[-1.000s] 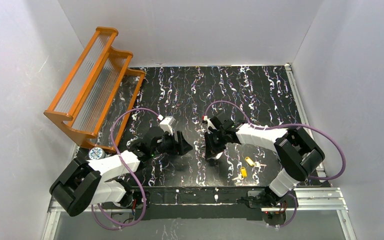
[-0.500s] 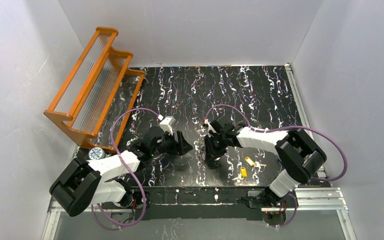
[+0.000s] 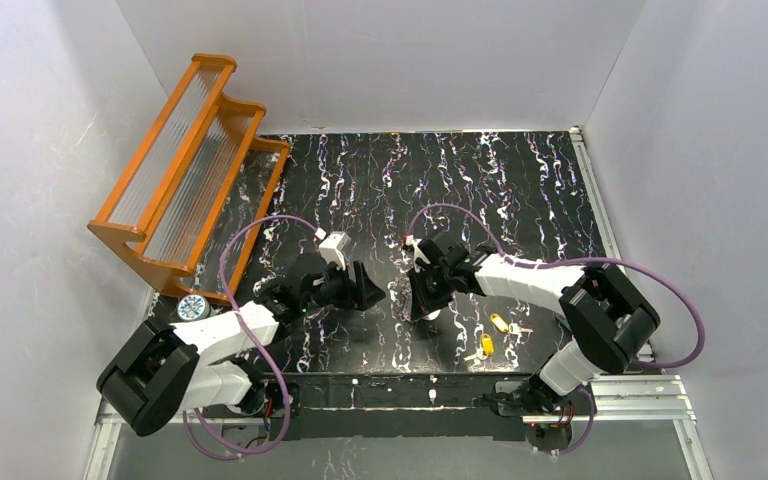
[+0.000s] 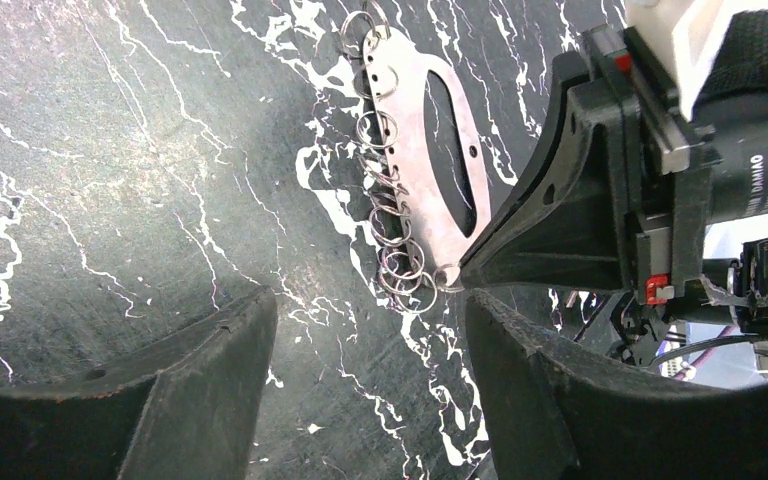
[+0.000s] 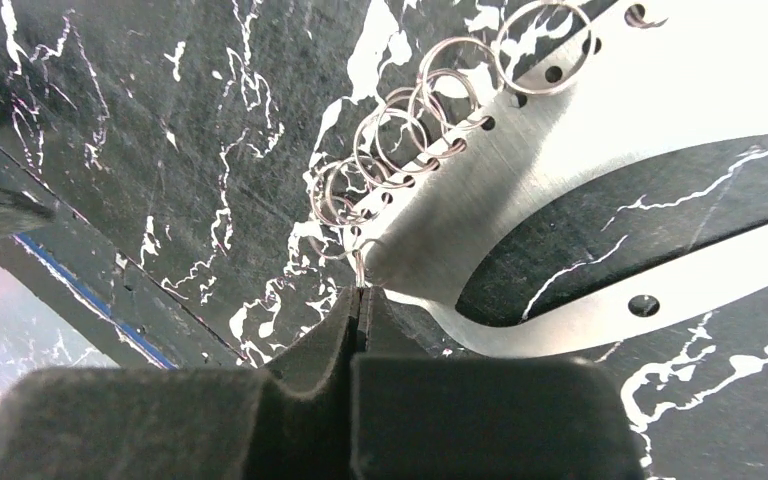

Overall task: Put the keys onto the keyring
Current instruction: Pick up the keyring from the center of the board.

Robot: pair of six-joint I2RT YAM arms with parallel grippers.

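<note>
Only the top view takes in the keys [image 3: 493, 333]. The two yellow-headed pieces lie side by side on the black marbled table [image 3: 520, 180], by my right arm and well apart from both sets of fingers. From up there the keyring is lost among the white streaks between my grippers. The orange rack [image 3: 180, 170] stands at the far left.

My wrist cameras give what the top view cannot. The left wrist shows the keyring [image 4: 430, 150] as a flat pale oval plate lying on the table, with small rings [image 4: 395, 235] hanging from holes along one edge. My left gripper [image 4: 370, 380] is spread wide, grasping nothing, its fingers either side of the plate's near end without touching it. The same view shows my right gripper [image 4: 460, 275] with its tip at that end of the plate.

The right wrist brings this close. My right gripper [image 5: 360, 300] is clenched, fingertips pressed flat together against the tip of the keyring [image 5: 580, 150]. The wire of the last small ring reaches the seam between them, but I cannot tell whether it is actually nipped.
</note>
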